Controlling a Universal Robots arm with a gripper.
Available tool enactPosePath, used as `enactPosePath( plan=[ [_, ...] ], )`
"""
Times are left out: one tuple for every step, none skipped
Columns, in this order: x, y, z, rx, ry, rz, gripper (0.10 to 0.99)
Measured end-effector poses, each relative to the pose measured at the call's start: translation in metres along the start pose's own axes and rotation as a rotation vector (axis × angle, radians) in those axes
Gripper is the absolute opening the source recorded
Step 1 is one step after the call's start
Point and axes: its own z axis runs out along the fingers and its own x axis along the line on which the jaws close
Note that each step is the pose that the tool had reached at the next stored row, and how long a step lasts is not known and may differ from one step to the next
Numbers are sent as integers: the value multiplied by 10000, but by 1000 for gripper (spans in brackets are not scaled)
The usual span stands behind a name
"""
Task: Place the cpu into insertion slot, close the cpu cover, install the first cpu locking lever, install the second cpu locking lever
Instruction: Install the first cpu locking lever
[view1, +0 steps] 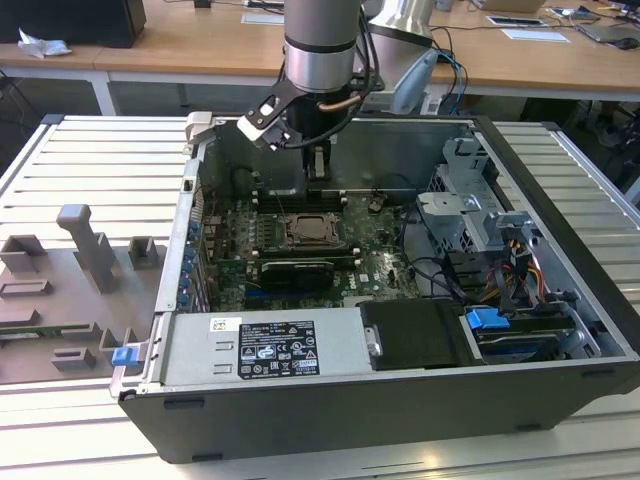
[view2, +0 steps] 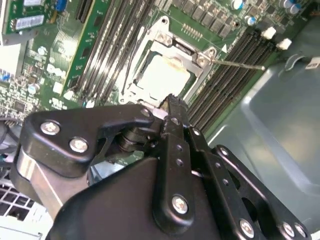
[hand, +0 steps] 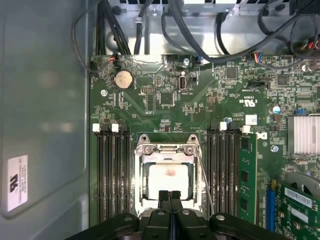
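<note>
I see the jaws pressed together tip to tip, gripping nothing. The cpu (hand: 169, 180) lies seated in the insertion slot (view1: 313, 232), with the cpu cover (hand: 165, 149) down around it. In the exterior view the jaws hang at twelve o'clock from the slot, over the motherboard (hand: 200, 100).

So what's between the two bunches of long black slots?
The insertion slot, with the pale cpu showing through the silvery cpu cover. The first wrist view shows it.
</note>
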Motion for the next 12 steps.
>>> enactPosePath(
  plan=[
    [0,0,0,1,1,-22,106],
    [0,0,0,3,2,-92,106],
    [0,0,-1,5,2,-167,106],
    [0,0,-1,7,6,-263,106],
    [0,0,-1,10,8,-377,106],
    [0,0,-1,15,13,-531,106],
    [0,0,-1,21,23,-824,106],
    [0,0,-1,25,27,-1000,106],
    [0,0,-1,30,33,-1202,106],
    [0,-1,-1,34,39,-1395,106],
    [0,-2,-1,36,42,-1495,106],
    [0,-3,-1,37,44,-1539,106]
  ],
)
